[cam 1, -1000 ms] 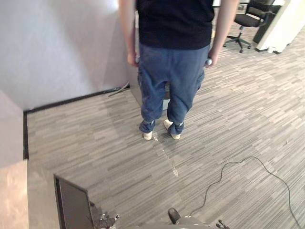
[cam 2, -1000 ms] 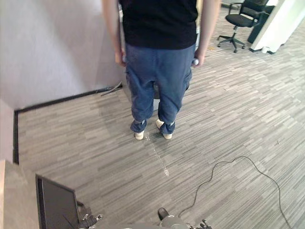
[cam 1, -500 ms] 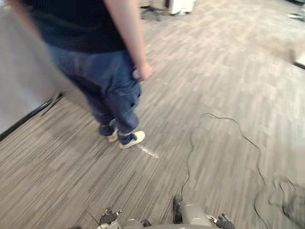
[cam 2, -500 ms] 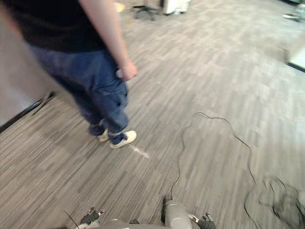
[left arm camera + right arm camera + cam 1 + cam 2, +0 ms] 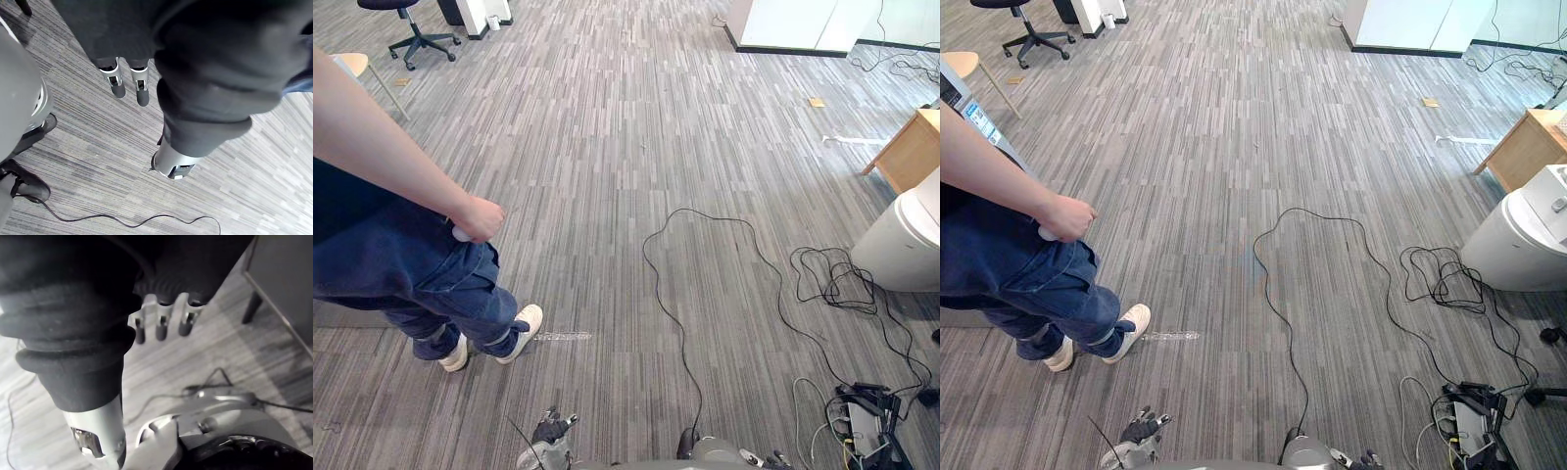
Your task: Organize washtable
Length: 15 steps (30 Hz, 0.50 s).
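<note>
Left eye view: your widest open room is the grey carpet floor [image 5: 607,147] straight ahead. A person [image 5: 401,284] in jeans stands at its left edge, the person's hand [image 5: 481,217] closed on a small white object. A white rounded bin [image 5: 901,245] and a wooden cabinet [image 5: 909,147] line the right edge. An office chair [image 5: 411,29] sits far back on the left.

Left wrist view: your left hand [image 5: 116,81] hangs over the carpet, fingers straight and slightly apart.

Right wrist view: your right hand [image 5: 160,325] hangs likewise, fingers straight and side by side, with a dark furniture leg [image 5: 252,308] beyond them.
</note>
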Available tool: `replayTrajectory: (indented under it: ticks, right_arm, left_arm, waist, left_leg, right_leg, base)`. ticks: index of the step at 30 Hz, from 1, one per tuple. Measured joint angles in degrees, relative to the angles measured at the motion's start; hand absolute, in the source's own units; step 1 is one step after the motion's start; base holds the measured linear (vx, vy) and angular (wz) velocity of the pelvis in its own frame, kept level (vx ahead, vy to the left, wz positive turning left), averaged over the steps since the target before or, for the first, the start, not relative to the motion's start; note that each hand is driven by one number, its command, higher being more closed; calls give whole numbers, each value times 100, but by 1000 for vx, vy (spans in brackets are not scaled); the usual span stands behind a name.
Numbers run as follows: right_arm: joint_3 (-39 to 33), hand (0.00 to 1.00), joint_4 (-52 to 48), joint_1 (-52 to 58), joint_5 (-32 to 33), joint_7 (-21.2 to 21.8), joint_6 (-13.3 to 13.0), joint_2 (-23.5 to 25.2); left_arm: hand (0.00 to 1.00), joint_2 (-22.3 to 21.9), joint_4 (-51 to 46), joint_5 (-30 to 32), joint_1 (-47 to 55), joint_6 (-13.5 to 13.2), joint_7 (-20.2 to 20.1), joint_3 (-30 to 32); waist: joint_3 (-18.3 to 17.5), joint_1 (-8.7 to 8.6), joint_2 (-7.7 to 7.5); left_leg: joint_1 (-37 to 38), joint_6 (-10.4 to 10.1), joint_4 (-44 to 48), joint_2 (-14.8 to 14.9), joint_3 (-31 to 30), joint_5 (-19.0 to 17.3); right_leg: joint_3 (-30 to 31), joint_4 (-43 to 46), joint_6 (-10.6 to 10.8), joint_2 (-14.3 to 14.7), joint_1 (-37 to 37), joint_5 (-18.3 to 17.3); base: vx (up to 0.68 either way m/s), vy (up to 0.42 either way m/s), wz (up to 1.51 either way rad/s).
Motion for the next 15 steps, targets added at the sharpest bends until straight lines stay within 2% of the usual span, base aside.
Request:
replayTrajectory:
  ticks: [1, 2, 3, 5, 6, 8, 9, 10, 12, 13, 15]
  right_arm:
    - [-14, 0, 10, -43, -3, -9, -9, 20]
    - [3, 0, 3, -51, -4, 39, -20, -114]
    - [38, 0, 1, -103, -4, 44, -12, -160]
    - [137, 0, 23, -78, -3, 58, -22, -165]
    - [217, 0, 62, -72, 6, 119, -22, -157]
    - [236, 0, 99, -57, 7, 124, -29, -151]
    - [234, 0, 147, -29, 11, 123, -36, -140]
    - [225, 0, 152, -29, 13, 126, -51, -179]
    - [256, 0, 215, -81, 14, 137, -37, -235]
    - [269, 0, 256, -86, 20, 135, -33, -208]
    - [265, 0, 308, -86, 50, 134, -30, -159]
  left_arm:
    - [0, 27, -34, 1, 24, -38, -2, -50]
    - [0, -101, -108, 0, 94, -48, -2, -60]
    - [0, -92, -146, -2, 108, -53, 8, -46]
    - [0, -41, -246, -6, 207, -105, 8, -34]
    - [0, 7, -283, -3, 238, -106, 15, -34]
    - [0, 30, -272, 33, 258, -115, 24, -46]
    - [0, 79, -257, 87, 256, -126, 31, -82]
    - [0, 49, -229, 130, 232, -152, 42, -123]
    - [0, 17, -142, 288, 158, -225, 82, -349]
    - [0, 116, -103, 310, 163, -230, 121, -418]
    - [0, 213, 89, 320, 233, -215, 138, -411]
  waist:
    - [-12, 18, -28]
    - [-22, 17, 200]
    - [-22, 48, 190]
    - [-27, 158, 146]
    - [-19, 233, 141]
    - [-5, 250, 117]
    - [-13, 241, 61]
    - [-32, 227, 143]
    - [-86, 232, 189]
    - [-117, 266, 88]
    - [-147, 273, 63]
  left_leg:
    - [-5, 112, -545, -3, -162, -183]
    - [4, -173, -1120, 250, -474, 366]
    - [-15, -122, -933, 220, -581, 389]
    - [-199, -78, -438, 214, -1581, 414]
    - [-402, -78, -43, 128, -2536, 414]
    - [-621, -135, 298, 27, -3305, 449]
    - [-624, -265, 125, -80, -3532, 275]
    - [-553, -276, -402, -155, -3713, 268]
    - [-276, -284, -1327, -412, -3839, 248]
    - [-223, -245, -1533, -484, -3786, 304]
    - [-148, -239, -1640, -557, -3700, 332]
  right_leg:
    - [190, 28, 13, -65, -15, 8]
    - [360, -7, 79, 113, -29, -9]
    - [543, -16, 162, 73, -26, -40]
    - [1020, 43, 166, 55, -121, -40]
    - [1287, 43, 207, 86, -130, 0]
    - [1484, -67, 274, 18, -108, 110]
    - [1534, -170, 337, -38, -124, 191]
    - [1524, -225, 390, -5, -162, 248]
    - [1558, -507, 427, 40, -243, 435]
    - [1614, -619, 383, 18, -304, 537]
    - [1692, -701, 365, 12, -298, 581]
  base:
    - [-87, -18, -40]
    - [-97, -23, -46]
    - [-77, 15, -70]
    - [-24, 43, -86]
    - [38, 38, -87]
    - [63, 103, -73]
    - [37, 133, -36]
    - [22, 115, -16]
    - [17, 104, -1]
    - [8, 115, -9]
    - [-18, 90, -25]
